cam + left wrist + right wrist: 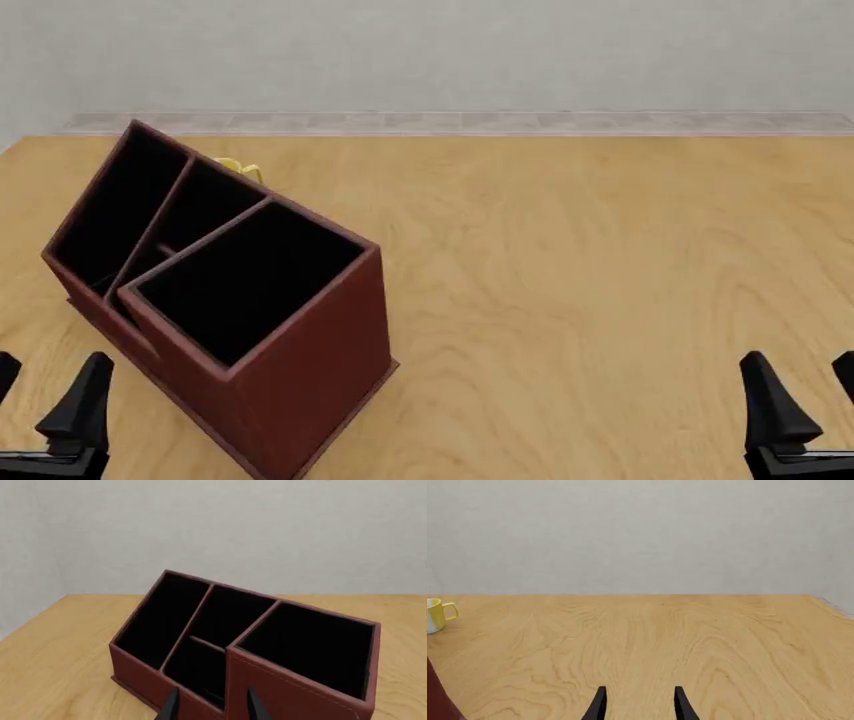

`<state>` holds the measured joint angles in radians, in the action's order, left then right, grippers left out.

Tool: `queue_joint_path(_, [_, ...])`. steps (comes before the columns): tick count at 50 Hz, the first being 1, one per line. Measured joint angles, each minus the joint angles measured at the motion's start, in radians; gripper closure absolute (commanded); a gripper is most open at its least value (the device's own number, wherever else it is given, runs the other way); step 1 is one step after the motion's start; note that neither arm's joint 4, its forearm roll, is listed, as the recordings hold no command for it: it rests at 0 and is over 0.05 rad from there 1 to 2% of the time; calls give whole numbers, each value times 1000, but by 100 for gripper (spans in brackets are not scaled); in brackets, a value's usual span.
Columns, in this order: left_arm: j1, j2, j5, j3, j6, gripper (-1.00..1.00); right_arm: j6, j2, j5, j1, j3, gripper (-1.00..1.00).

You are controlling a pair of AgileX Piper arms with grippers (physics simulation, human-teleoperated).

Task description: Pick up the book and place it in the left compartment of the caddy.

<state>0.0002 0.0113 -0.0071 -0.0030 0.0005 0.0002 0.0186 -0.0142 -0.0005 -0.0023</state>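
Observation:
The book shows in none of the views. The caddy (314,350) is a tall reddish-brown box with a black interior, standing at an angle on the left side of the table. Its left compartment (118,212) is the long narrow slot along the far-left end wall, and nothing shows in it. My left gripper (40,400) is open at the near left edge, just short of the caddy's front wall (287,695), facing the left compartment (163,617). Nothing is between its fingers. My right gripper (810,395) is open at the near right, over bare table (640,630).
A small yellow mug (238,168) stands behind the caddy, partly hidden by it. The mug (436,614) also shows far off to the side in the right wrist view. A grey wall closes off the table's far edge.

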Motion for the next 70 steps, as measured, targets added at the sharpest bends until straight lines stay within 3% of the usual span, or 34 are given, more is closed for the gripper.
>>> queue_joint_path(10, [-54,-3,121,-90,14,-100,0,1,-1,0,0,-100])
queue_joint_path(31, [-222,-7,678,-376,112,-100,0,1,-1,0,0,-100])
queue_joint_path(43, [-357,21,891,-478,132,-100,0,1,-1,0,0,-100])
queue_joint_path(54, [-468,104,937,-498,125,-100,0,1,-1,0,0,-100])
queue_joint_path(70, [-607,294,827,-448,81,-100,0,1,-1,0,0,-100])
